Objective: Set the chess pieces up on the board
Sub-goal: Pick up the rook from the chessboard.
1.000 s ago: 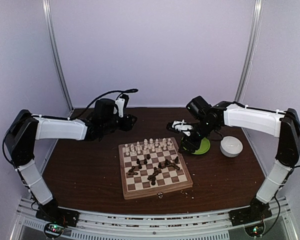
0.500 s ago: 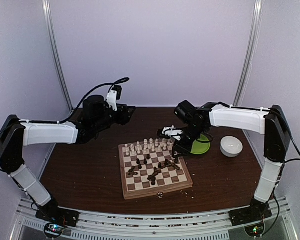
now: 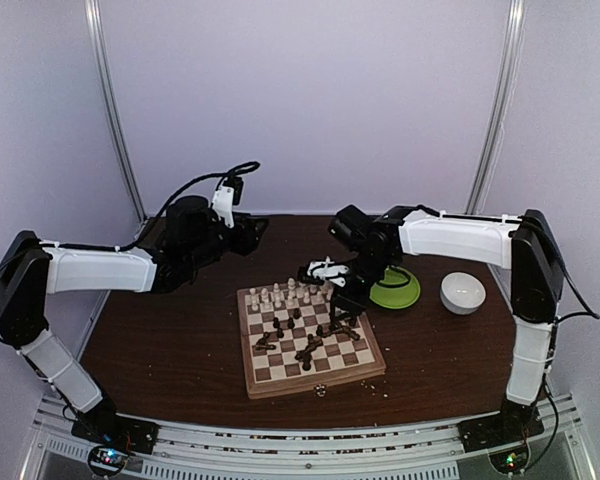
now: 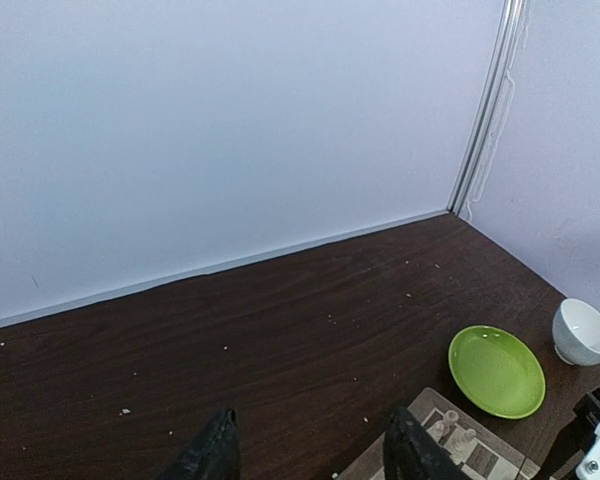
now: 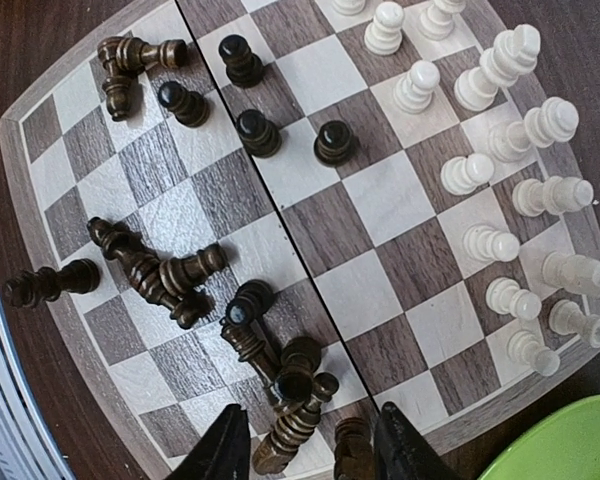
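Observation:
The board (image 3: 315, 383) lies mid-table. Cream chess pieces (image 3: 295, 290) stand in rows along its far edge; dark chess pieces (image 3: 310, 345) are scattered over the middle, several toppled. In the right wrist view my right gripper (image 5: 310, 450) hangs open above the board (image 5: 400, 265), its fingers either side of a heap of fallen dark pieces (image 5: 295, 400), gripping none. Cream pieces (image 5: 467, 175) fill the right side. My left gripper (image 3: 250, 232) hovers over bare table behind the board's far left, open and empty (image 4: 312, 455).
A round green plate (image 3: 395, 292) and a white bowl (image 3: 463, 292) sit right of the board; the left wrist also sees the plate (image 4: 497, 370) and bowl (image 4: 583, 332). One dark piece (image 5: 50, 283) stands near the board's near edge. Walls close in behind.
My right arm has swung left from above the green plate to over the board's right side, its jaws narrowing somewhat. The left arm drew back slightly toward the rear wall.

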